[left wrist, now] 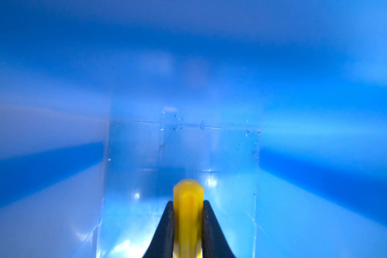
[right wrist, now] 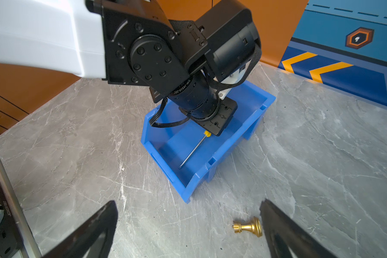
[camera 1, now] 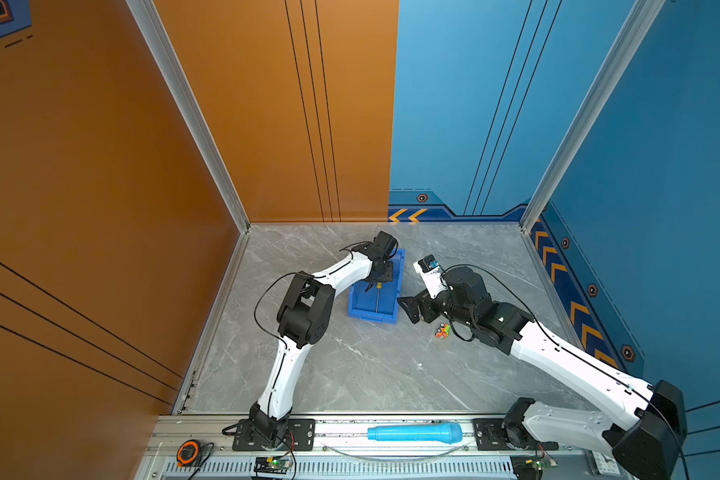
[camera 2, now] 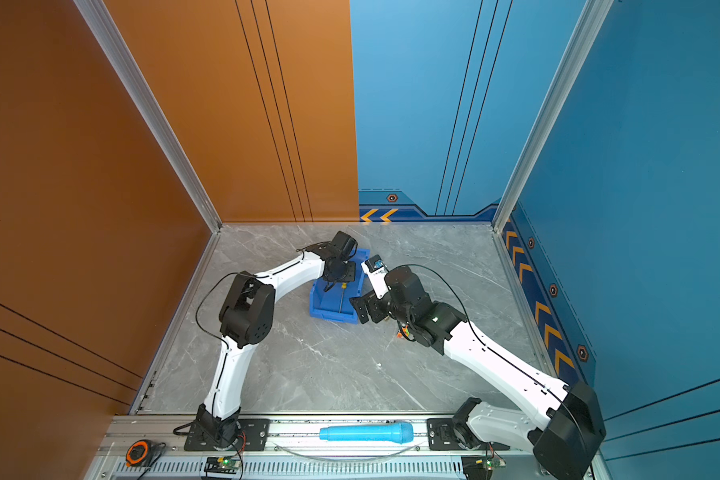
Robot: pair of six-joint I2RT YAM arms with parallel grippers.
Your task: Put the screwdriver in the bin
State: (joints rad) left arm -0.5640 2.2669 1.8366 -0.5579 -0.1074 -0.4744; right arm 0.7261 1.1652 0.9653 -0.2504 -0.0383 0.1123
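Note:
The blue bin [camera 1: 371, 314] [camera 2: 333, 314] [right wrist: 221, 152] stands on the grey marble table, left of centre. My left gripper [camera 1: 377, 282] [left wrist: 188, 202] reaches down inside it. It is shut on the yellow handle of the screwdriver [left wrist: 188, 201]. In the right wrist view the thin silver shaft [right wrist: 193, 150] slants down inside the bin, its tip close to the floor. I cannot tell whether the tip touches. The shaft [camera 1: 377, 299] [camera 2: 341, 297] shows in both top views. My right gripper [camera 1: 408, 309] [camera 2: 360, 309] [right wrist: 188, 202] is open and empty, just right of the bin's near corner.
A small gold chess rook lies on the table beside one right finger. A small colourful item [camera 1: 442, 331] sits under the right arm. A light-blue cylindrical object [camera 1: 414, 432] and an orange tape measure [camera 1: 188, 452] rest on the front rail.

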